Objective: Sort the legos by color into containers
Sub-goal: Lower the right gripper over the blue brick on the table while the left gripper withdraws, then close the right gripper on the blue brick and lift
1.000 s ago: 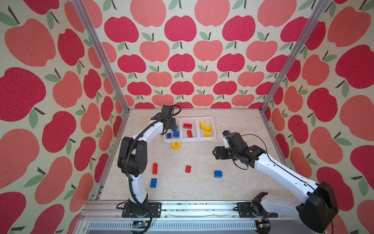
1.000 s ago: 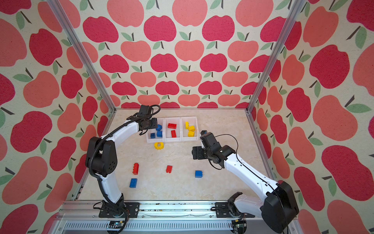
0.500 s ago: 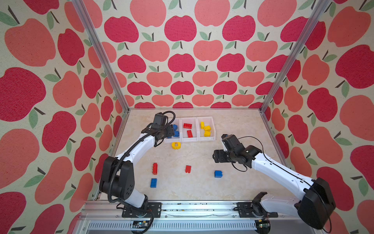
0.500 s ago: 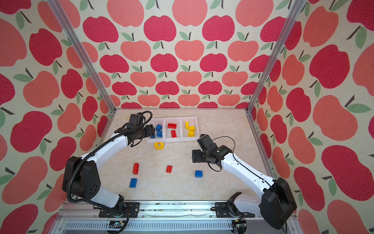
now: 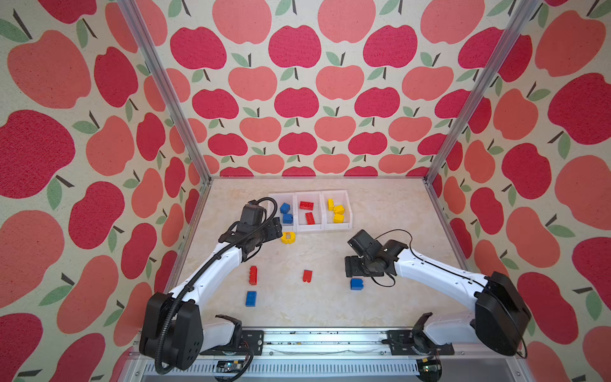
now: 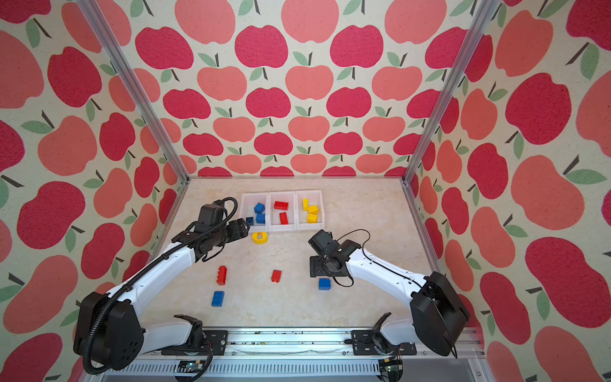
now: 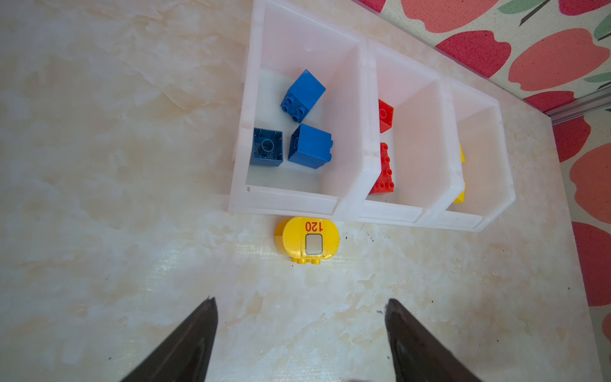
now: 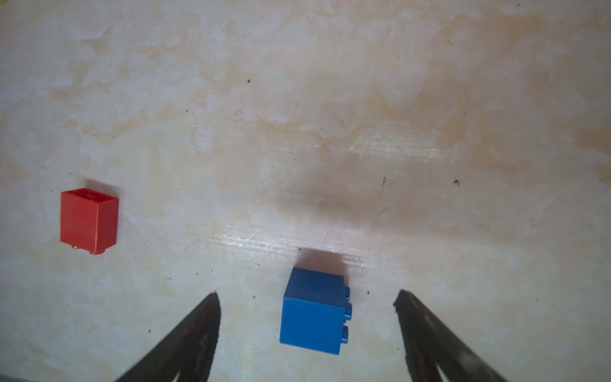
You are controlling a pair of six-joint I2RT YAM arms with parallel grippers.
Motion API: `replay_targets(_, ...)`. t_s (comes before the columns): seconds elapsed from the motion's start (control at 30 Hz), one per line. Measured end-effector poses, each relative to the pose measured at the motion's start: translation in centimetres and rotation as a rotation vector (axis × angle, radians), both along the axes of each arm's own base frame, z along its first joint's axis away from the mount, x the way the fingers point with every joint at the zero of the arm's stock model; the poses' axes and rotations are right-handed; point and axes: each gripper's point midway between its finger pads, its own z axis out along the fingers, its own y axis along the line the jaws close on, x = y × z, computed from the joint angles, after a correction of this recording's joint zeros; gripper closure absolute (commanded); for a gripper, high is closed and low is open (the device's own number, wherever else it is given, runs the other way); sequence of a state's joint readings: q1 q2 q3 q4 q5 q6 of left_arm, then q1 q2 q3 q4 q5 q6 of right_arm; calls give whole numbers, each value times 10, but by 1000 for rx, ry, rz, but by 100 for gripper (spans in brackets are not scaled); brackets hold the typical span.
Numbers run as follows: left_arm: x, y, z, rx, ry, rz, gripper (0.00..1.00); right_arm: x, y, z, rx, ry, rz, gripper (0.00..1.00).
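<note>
Legos (image 5: 287, 218) sit sorted in the bins (image 5: 309, 227) at upper centre of both top views; others lie loose below. Our left gripper (image 7: 300, 300) gapes empty near a yellow piece (image 7: 307, 239); our right gripper (image 8: 307, 293) spreads wide around a blue brick (image 8: 312, 311), not touching.

So the left arm (image 5: 215, 268) is stretched forward and a bit inward from its base. The wrist is bent down, which leaves the left gripper (image 5: 275, 229) pointing mostly down at the table. Its fingers (image 7: 198, 330) are spread wide in the wrist view. The right arm (image 5: 436, 271) reaches in toward the middle with the wrist bent, and the right gripper (image 5: 353, 268) faces down. I think it's pretty much straight down, but that's hard to call from above. Those fingers (image 8: 426, 330) are wide apart too.
</note>
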State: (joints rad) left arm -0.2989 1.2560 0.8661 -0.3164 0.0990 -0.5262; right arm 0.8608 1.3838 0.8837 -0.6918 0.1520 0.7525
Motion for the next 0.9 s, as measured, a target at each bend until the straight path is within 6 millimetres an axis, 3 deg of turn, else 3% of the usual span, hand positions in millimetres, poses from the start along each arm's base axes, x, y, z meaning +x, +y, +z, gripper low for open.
replay_targets(0.37, -11, 0, -11, -15, 22, -5, 14, -21, -7, -32, -75, 96, -86, 19)
replay_targets(0.9, -18, 1, -24, -34, 54, 5, 12, -25, -4, -42, -84, 128, -129, 40)
